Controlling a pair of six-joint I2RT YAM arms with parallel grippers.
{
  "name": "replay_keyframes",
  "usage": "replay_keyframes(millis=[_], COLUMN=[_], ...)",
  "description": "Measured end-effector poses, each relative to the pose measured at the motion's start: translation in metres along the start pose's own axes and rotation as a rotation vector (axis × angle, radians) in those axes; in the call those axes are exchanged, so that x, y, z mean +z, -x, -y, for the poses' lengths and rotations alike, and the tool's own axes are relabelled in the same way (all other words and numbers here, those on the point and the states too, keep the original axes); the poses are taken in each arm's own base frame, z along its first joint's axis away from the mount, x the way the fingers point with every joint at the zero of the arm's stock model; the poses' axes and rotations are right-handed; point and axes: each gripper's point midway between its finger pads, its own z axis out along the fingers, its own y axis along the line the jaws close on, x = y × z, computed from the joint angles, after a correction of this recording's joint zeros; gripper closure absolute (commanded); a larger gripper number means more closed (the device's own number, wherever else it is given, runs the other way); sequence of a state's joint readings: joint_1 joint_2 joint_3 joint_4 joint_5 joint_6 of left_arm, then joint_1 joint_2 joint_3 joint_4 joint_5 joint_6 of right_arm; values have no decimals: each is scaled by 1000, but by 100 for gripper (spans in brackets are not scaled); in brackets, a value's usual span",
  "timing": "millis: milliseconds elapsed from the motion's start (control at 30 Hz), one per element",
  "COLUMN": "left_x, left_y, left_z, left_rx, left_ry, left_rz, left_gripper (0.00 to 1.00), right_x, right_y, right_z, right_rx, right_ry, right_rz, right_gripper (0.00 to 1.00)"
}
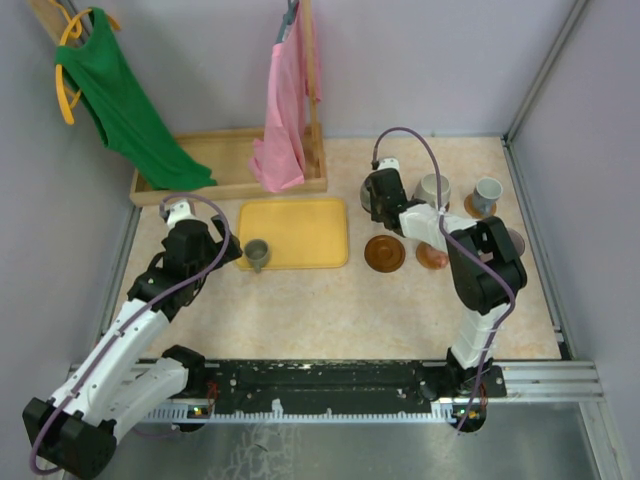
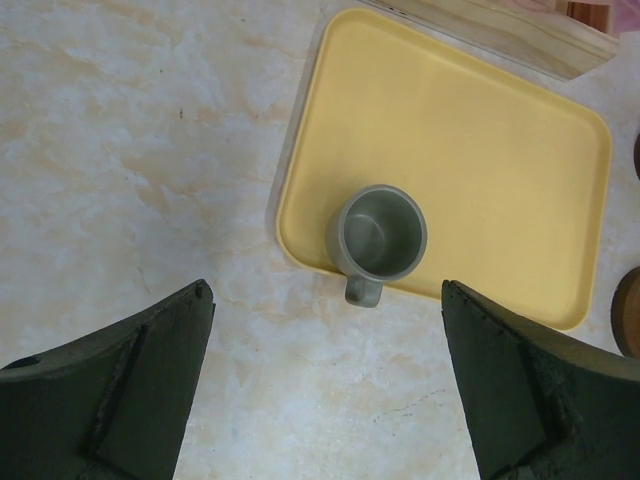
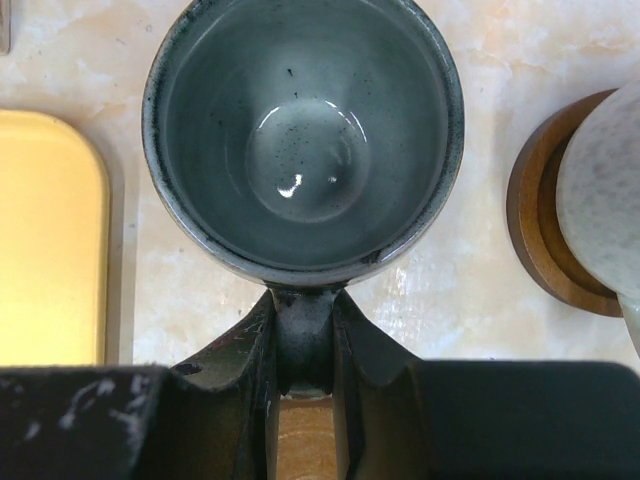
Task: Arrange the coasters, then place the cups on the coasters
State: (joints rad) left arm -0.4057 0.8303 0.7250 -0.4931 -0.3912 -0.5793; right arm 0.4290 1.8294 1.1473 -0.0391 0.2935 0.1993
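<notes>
My right gripper [image 3: 303, 330] is shut on the handle of a dark blue-grey cup [image 3: 303, 130], which stays upright; in the top view this gripper [image 1: 385, 196] is at the back right. A strip of tan coaster [image 3: 305, 440] shows under the handle. Beside it a cream cup [image 3: 600, 200] stands on a brown coaster [image 3: 530, 240]. Two cups [image 1: 433, 190] [image 1: 487, 193] stand on coasters at the back right. One bare coaster lies in front, beside one with a pinkish-brown thing on it. My left gripper [image 2: 327, 300] is open just short of a grey-green cup [image 2: 378, 235] on the tray's edge.
The yellow tray [image 1: 300, 232] lies mid-table. Behind it a wooden rack [image 1: 235, 175] carries a green cloth [image 1: 125, 105] and a pink cloth [image 1: 285, 110]. Walls close in on the left, back and right. Something mauve [image 1: 516, 240] peeks out behind the right arm.
</notes>
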Motion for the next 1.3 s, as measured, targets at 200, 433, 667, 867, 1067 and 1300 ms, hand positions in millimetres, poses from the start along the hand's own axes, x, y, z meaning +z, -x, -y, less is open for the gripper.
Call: replay_keyframes(millis=[200, 433, 667, 867, 1067, 1300], left_x=[2, 2, 2, 2, 1, 1], left_y=[-1, -1, -1, 0, 0, 0], left_z=[0, 1, 1, 1, 1, 1], left_rx=[1, 1, 1, 0, -1, -1], left_ry=[1, 1, 1, 0, -1, -1], left_rz=[-3, -3, -2, -1, 1, 1], left_gripper=[0, 0, 0, 0, 0, 0], right_x=[-3, -3, -3, -3, -2, -3], right_y=[-2, -2, -3, -2, 0, 0], right_z=[1, 1, 1, 1, 0, 0], right_rx=[6, 12, 12, 14, 16, 18], right_ry=[0, 0, -1, 0, 2, 2], right_rz=[-6, -6, -6, -3, 4, 4], right_gripper=[100, 95, 79, 74, 73, 71])
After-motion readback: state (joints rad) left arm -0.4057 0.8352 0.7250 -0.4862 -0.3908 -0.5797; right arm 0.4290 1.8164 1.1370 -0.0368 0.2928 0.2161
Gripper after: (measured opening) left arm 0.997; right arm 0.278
